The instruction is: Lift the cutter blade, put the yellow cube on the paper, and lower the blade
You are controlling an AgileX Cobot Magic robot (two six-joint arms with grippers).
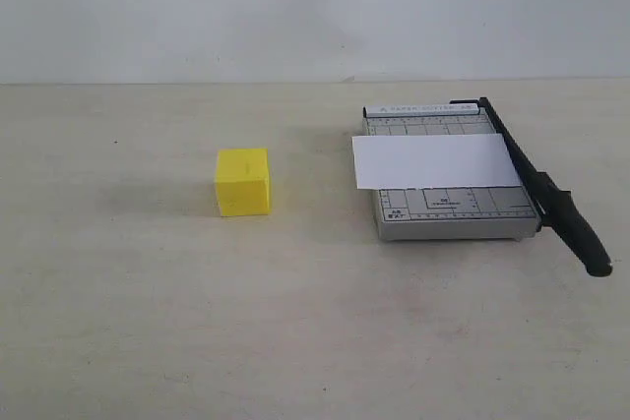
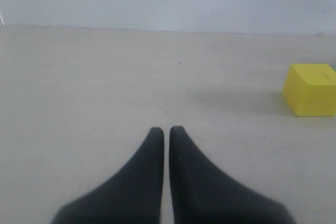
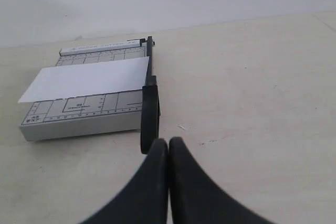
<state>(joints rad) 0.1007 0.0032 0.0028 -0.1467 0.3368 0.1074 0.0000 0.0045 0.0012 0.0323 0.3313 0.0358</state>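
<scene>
So, from the exterior view the whole layout can be taken in at once: the yellow cube (image 1: 242, 182) is sat on the pale counter (image 1: 148, 322) on the left, well apart from the grey cutter base (image 1: 448, 211) on the right. The paper (image 1: 433, 160) is laid flat across the middle of that base, with its left edge poking a bit past the base's left side and its right edge running up to the cutter blade (image 1: 539, 187). The blade is down, lying along the right edge of the base, and its thick handle is stuck out past the near right corner.

Neither arm gets picked up there; those are only caught by the wrist views. The left gripper (image 2: 166, 129) is seen low over bare counter, fingers (image 2: 152, 161) pressed together with just a thin slit between them and nothing pinched. Only the cube is shown beyond it, off to the right, and it is cut off by the frame edge.

The right gripper (image 3: 168, 141) is likewise closed up on nothing, with its tips above the counter, well short of the blade handle's end. They are not touching it. The printed grid on the base is shown more clearly from here.
</scene>
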